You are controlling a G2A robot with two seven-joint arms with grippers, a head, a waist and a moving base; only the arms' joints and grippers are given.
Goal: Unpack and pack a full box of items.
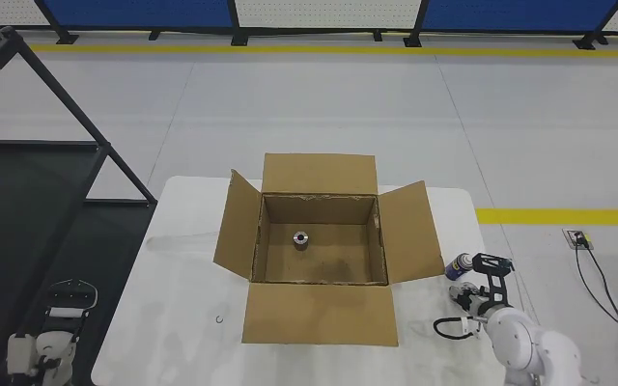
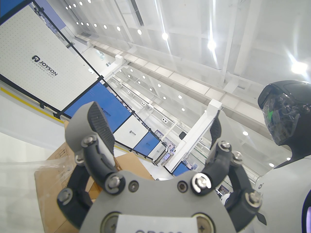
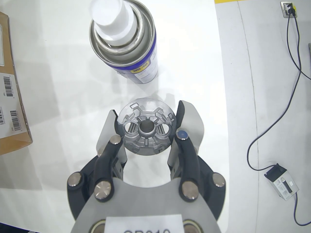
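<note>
Your right tool (image 3: 147,110) is gripping a round metal part (image 3: 147,137) just beside the upright spray can (image 3: 126,47), right of the open box (image 1: 319,314) on the worktop (image 1: 183,289). Your left tool (image 2: 157,112) is pointing upward, fingers spread apart, left of the box.

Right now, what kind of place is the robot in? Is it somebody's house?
Not a house; probably a factory or test hall: a very high ceiling with rows of lights, blue partition panels, and a yellow floor line.

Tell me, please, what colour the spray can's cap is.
White cap on a blue-banded spray can; it shows best in the right wrist view.
</note>
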